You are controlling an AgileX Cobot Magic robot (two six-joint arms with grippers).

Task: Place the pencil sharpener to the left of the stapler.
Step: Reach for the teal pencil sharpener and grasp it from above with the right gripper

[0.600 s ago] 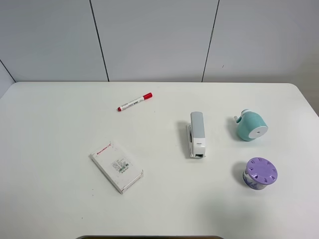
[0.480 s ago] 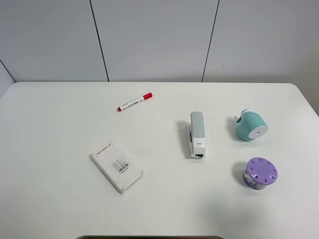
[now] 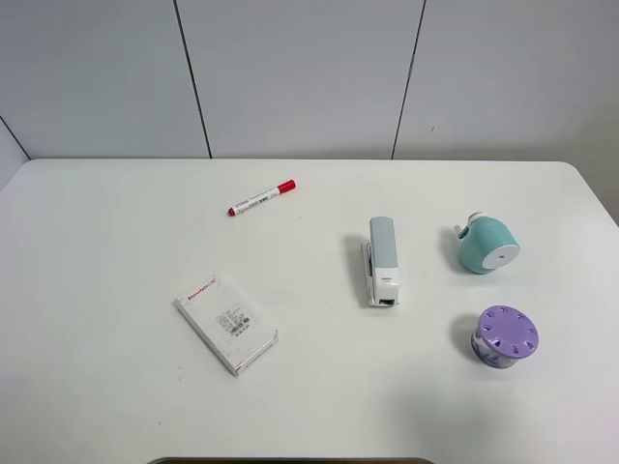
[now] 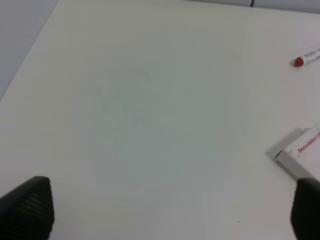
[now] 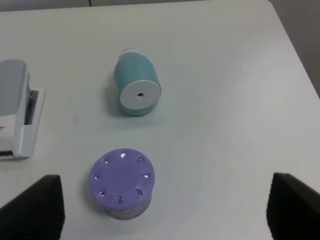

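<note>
The mint-teal pencil sharpener [image 3: 488, 244] lies on its side at the right of the white table, its flat white face [image 5: 140, 94] turned toward the front edge. The slim white-and-grey stapler [image 3: 381, 261] lies left of it, near the middle, and shows partly in the right wrist view [image 5: 16, 113]. Neither arm appears in the exterior high view. My right gripper [image 5: 162, 210] is open, its dark fingertips [image 5: 35, 207] spread wide, short of the sharpener. My left gripper [image 4: 165, 210] is open too, over bare table at the left.
A purple-lidded round container [image 3: 504, 336] stands in front of the sharpener. A white box with red print [image 3: 226, 322] lies left of centre, and a red-capped marker [image 3: 261, 198] lies farther back. The table's right edge [image 5: 295, 55] runs close to the sharpener.
</note>
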